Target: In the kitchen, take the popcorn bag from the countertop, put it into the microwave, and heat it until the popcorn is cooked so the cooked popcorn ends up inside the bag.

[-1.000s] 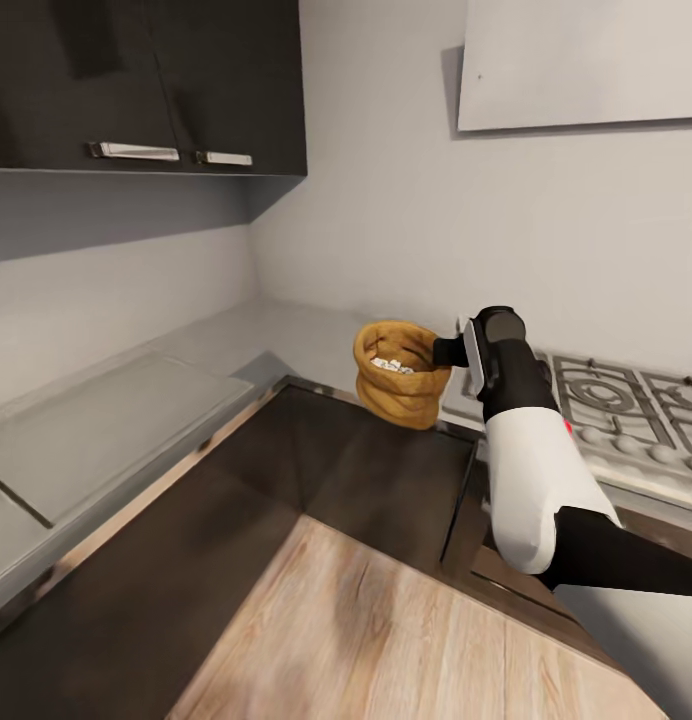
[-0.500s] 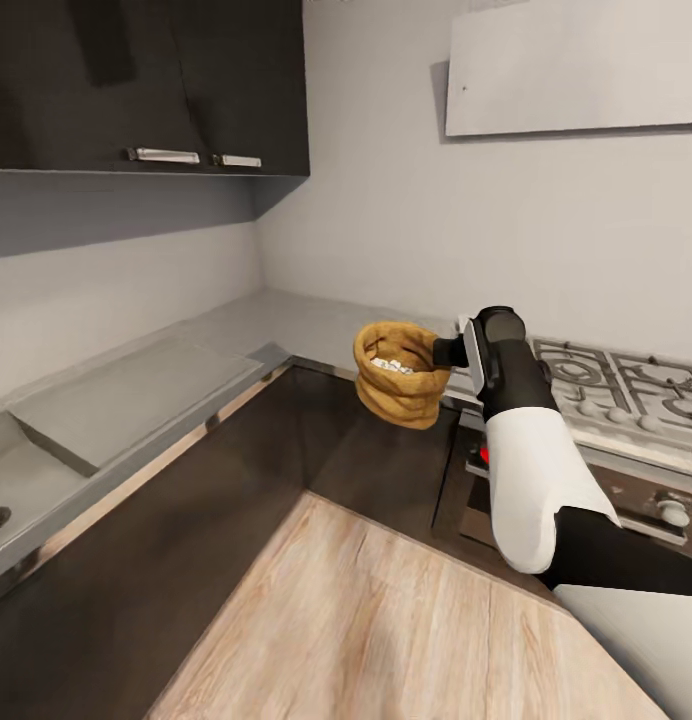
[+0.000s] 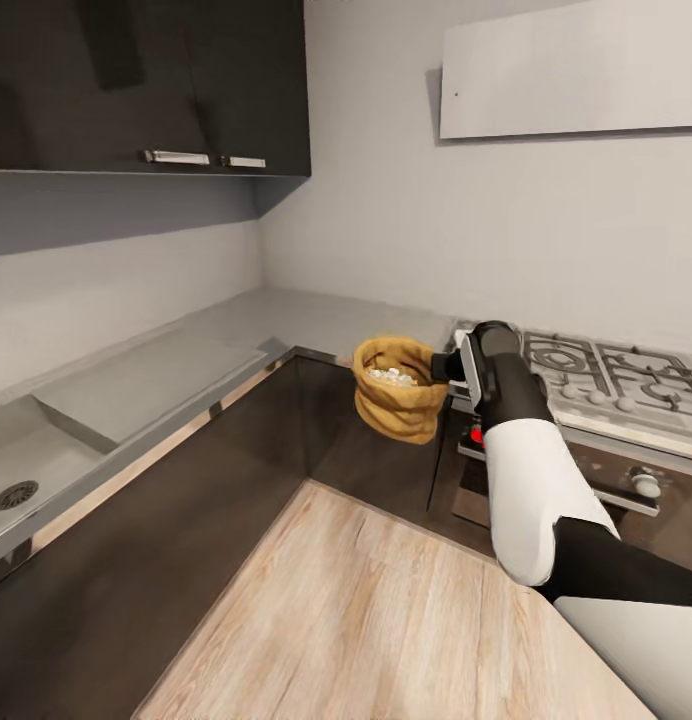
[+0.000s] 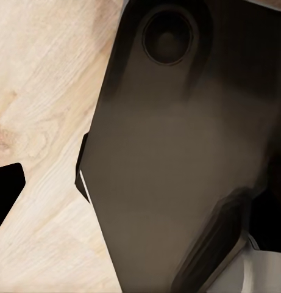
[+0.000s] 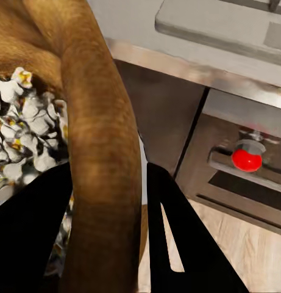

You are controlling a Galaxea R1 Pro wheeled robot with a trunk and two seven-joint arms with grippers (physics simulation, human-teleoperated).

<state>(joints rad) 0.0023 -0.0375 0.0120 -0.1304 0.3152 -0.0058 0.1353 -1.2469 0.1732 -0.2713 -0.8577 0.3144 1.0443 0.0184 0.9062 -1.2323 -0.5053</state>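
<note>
The popcorn bag [image 3: 398, 388] hangs in the air off the table's [image 3: 286, 325] inner corner, beside the stove [image 3: 606, 375]; our right wrist view shows white popped kernels [image 5: 21, 131] inside and a red oven knob [image 5: 247, 159] beyond. Our right arm reaches forward, its right gripper [image 5: 106, 201] clamped on the bag's rolled rim, one finger inside, one outside. We cannot tell how the left fingers stand.
</note>
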